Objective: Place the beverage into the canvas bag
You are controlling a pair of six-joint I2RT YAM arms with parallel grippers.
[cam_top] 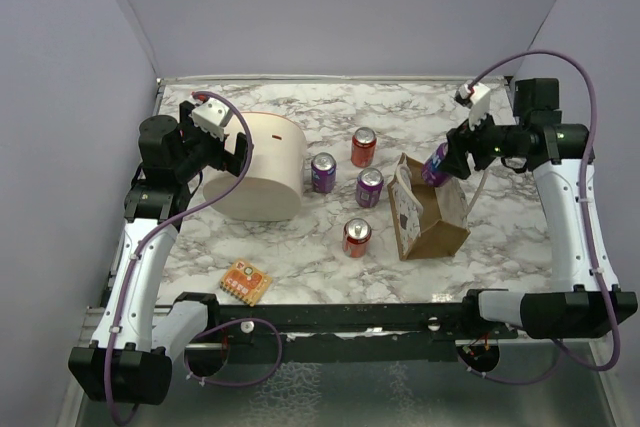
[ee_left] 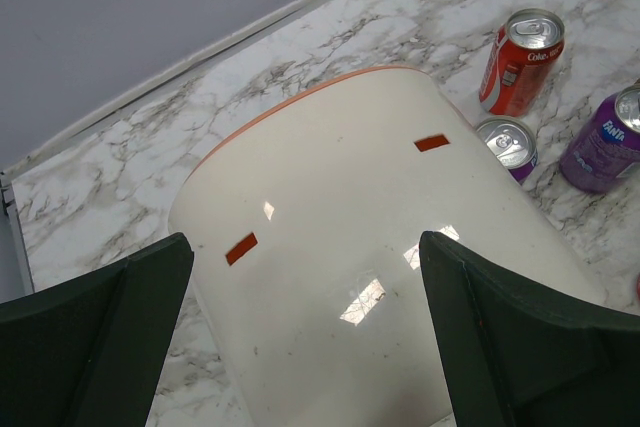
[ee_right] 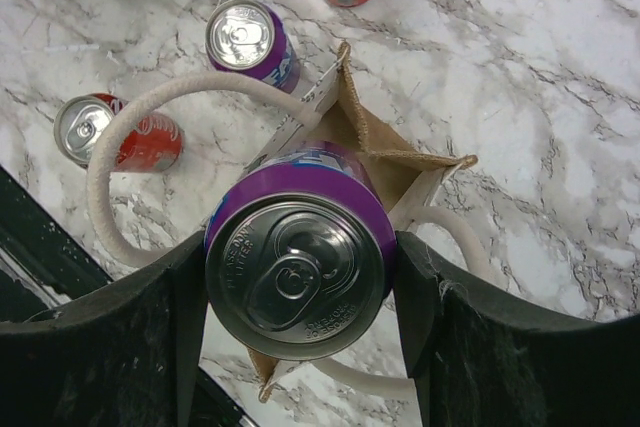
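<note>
Grey-veined white marble table (cam_top: 500, 117). Large cream cylindrical plastic tub (cam_top: 262, 167) at left. The left gripper (ee_left: 310, 347) is over it with jaws spread wide, grasping nothing. Small tan-brown boxy canvas bag (cam_top: 430, 217) with whitish loop handles stands right of centre, top open. The right gripper (ee_right: 298, 277) is clamped on a purple aluminium beverage can (ee_right: 298, 262), tilted, just over the bag's open top. Loose between tub and bag: two red cans (cam_top: 363, 146) (cam_top: 356, 237) and two purple cans (cam_top: 323, 173) (cam_top: 370, 187). Flat orange packet (cam_top: 246, 282) near the front edge.
</note>
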